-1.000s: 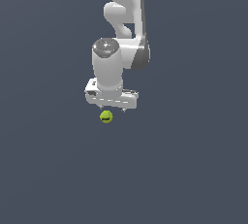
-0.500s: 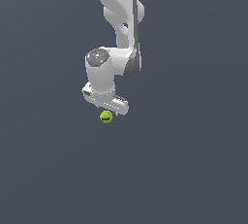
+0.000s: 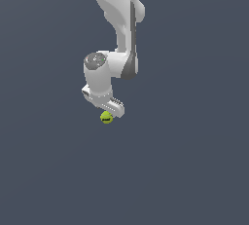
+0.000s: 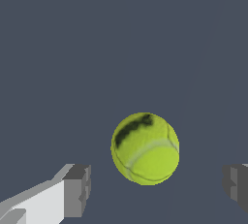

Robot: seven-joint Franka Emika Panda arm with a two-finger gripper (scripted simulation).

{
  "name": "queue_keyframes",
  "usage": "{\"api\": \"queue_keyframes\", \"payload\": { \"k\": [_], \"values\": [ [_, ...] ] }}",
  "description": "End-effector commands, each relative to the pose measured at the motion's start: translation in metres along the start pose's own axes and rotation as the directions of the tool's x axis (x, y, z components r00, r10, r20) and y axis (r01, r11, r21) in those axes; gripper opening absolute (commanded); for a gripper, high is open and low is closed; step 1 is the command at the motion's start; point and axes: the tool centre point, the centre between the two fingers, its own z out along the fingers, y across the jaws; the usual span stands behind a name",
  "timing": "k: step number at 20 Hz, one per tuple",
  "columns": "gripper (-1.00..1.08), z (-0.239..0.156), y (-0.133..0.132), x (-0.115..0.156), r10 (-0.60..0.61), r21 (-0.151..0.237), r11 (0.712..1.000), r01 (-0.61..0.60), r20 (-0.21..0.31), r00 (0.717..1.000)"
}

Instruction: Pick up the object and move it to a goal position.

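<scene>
Between gripper [image 4: 156, 189] fingers, spread wide w/ gaps, sits ball [image 4: 145, 148], ungrasped.

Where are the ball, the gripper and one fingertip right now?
ball [image 4: 145, 149], wrist view, centre of its yellow-green surface.
gripper [image 4: 156, 189], wrist view, midway between the two fingertips, which stand apart.
fingertip [image 4: 77, 190], wrist view, grey pad face.
ball [image 3: 106, 117], exterior view, centre, just under the gripper.

plain, even dark slate-blue backdrop [image 3: 194, 170] on every side, without visible furniture, walls or windows
</scene>
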Motion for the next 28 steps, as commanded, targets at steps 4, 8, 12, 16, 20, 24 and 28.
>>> {"api": "queue_keyframes", "payload": {
  "k": [4, 8, 12, 16, 20, 24, 28],
  "values": [
    [1.00, 0.003, 0.000, 0.000, 0.000, 0.000, 1.000, 0.000, 0.000, 1.000],
    [1.00, 0.016, 0.001, 0.000, 0.002, 0.000, 1.000, -0.002, 0.000, 1.000],
    [1.00, 0.037, 0.001, -0.001, 0.005, 0.000, 1.000, -0.005, -0.001, 1.000],
    [1.00, 0.048, 0.001, -0.001, 0.006, 0.000, 1.000, -0.006, -0.001, 1.000],
    [-1.00, 0.051, 0.001, 0.000, 0.006, 0.000, 1.000, -0.006, -0.001, 1.000],
    [-1.00, 0.051, 0.001, 0.000, 0.006, 0.000, 1.000, -0.006, -0.001, 1.000],
    [-1.00, 0.051, 0.001, 0.000, 0.006, 0.000, 1.000, -0.006, -0.001, 1.000]
  ]
}}
